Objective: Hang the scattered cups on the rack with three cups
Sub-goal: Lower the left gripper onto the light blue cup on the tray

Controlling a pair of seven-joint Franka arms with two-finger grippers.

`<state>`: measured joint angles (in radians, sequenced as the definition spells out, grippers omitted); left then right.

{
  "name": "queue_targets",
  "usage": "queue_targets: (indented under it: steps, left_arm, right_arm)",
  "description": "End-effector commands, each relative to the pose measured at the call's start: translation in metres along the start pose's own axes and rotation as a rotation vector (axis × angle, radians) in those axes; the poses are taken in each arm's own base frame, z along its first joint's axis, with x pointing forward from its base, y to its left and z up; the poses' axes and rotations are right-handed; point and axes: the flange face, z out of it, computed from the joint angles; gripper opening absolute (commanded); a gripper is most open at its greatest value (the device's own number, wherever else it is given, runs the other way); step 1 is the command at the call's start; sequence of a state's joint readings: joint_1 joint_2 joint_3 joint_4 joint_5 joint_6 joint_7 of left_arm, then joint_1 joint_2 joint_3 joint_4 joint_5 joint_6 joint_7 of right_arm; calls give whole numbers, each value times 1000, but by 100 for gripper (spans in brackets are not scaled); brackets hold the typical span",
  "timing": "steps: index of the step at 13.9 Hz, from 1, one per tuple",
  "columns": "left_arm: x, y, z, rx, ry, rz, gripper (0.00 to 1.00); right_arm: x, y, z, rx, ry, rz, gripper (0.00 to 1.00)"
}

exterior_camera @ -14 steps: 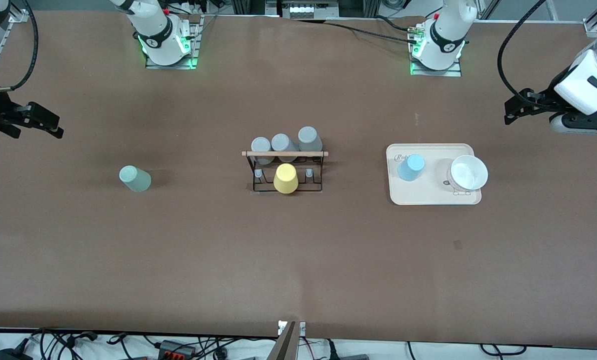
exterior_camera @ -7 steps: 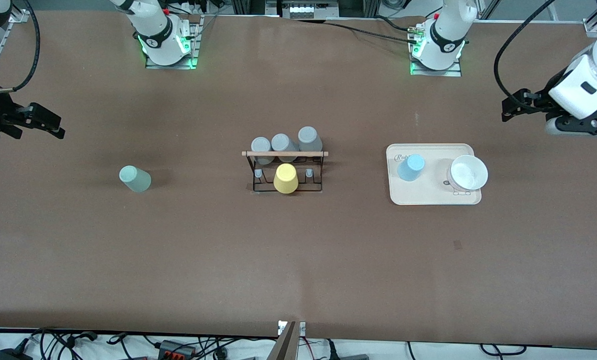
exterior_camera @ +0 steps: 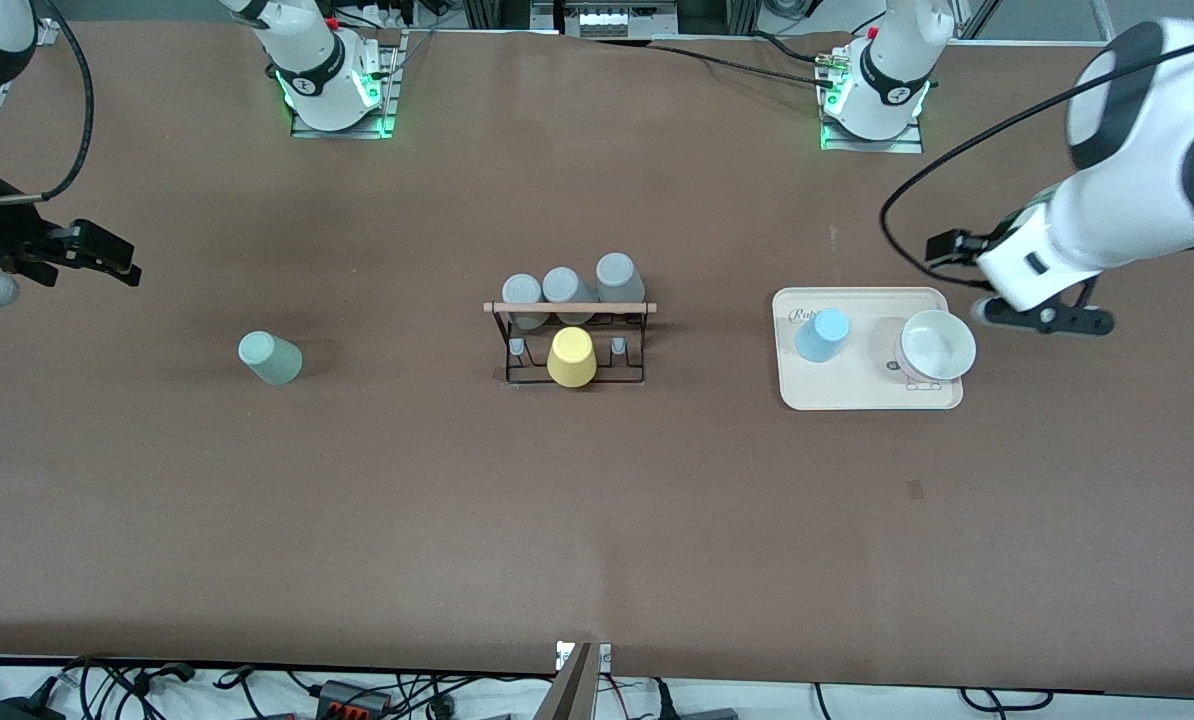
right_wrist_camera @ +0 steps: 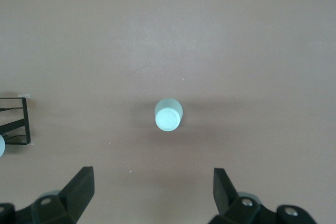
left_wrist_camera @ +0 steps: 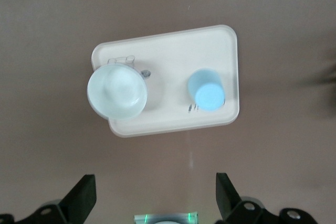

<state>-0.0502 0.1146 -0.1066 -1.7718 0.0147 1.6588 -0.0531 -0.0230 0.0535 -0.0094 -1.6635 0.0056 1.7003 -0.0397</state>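
Brown table top runs wide under both arms. The right gripper hangs over the table at the right arm's end, with its jaws wide apart. The mint green cup stands upside down on the table by itself, at about four o'clock from that gripper. The right wrist view looks straight down on it, so I think this arm is getting ready to pick it up.

In the middle stands the rack. Three grey cups sit at its twelve o'clock side and a yellow cup sits on a peg at six o'clock. One small peg shows bare on each side of the yellow cup, maybe for the two loose cups.

At three o'clock from the rack lies a beige tray. The light blue cup stands upside down on it, beside a white bowl. The left gripper is over the table just by the tray, jaws apart and holding nothing.
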Motion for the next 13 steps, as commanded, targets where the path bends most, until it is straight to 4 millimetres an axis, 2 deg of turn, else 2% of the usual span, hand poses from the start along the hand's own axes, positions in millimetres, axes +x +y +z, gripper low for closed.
queue_targets:
  steps: [1, 3, 7, 11, 13]
  left_arm:
    - [6, 35, 52, -8, 103, -21, 100]
    - [11, 43, 97, -27, 197, -65, 100]
    - [7, 49, 161, -36, 213, -60, 100]
    - [6, 55, 203, -43, 196, -49, 100]
    - [1, 59, 225, -48, 210, -41, 100]
  right_arm:
    - [6, 4, 12, -8, -23, 0, 100]
    - [8, 5, 18, -8, -33, 5, 100]
    - [10, 0, 25, -6, -51, -4, 100]
    - [10, 2, 25, -4, -52, -5, 100]
    - [14, 0, 33, -5, -65, -7, 100]
